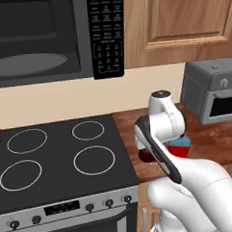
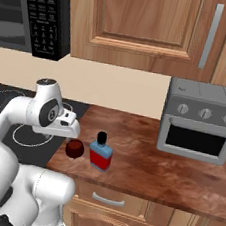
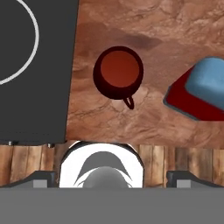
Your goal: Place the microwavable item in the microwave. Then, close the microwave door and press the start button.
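The dark red mug (image 3: 118, 71) is sitting upright on the wooden tabletop (image 3: 153, 26), its round mouth facing up and its small handle sticking out toward the tabletop's front edge in the hand view. It is resting just beside the edge of the black stove (image 3: 35, 87), with a strip of bare wood between them. On its other side, near but apart from it, the blue-and-red container (image 3: 199, 89) is standing; in the right base view this container (image 2: 100, 154) is showing a black cap on top.

The tool (image 3: 112, 179) is hanging above the mug without touching it, its fingers (image 3: 43, 178) spread wide at the two sides of the hand view and nothing between them. In the right base view the white arm (image 2: 45, 108) is bending over the mug (image 2: 74, 148), which is showing just below the hand.

Up on the wall above the stove (image 1: 57, 154), the microwave (image 1: 51, 39) is showing its cavity with the grey turntable (image 1: 28, 64) inside, and the black keypad panel (image 1: 107, 34) is sitting to the right of the cavity. Farther right along the tabletop, well apart from the mug, the grey toaster oven (image 2: 202, 121) is standing against the wall beneath the wooden cabinets (image 2: 147, 23).
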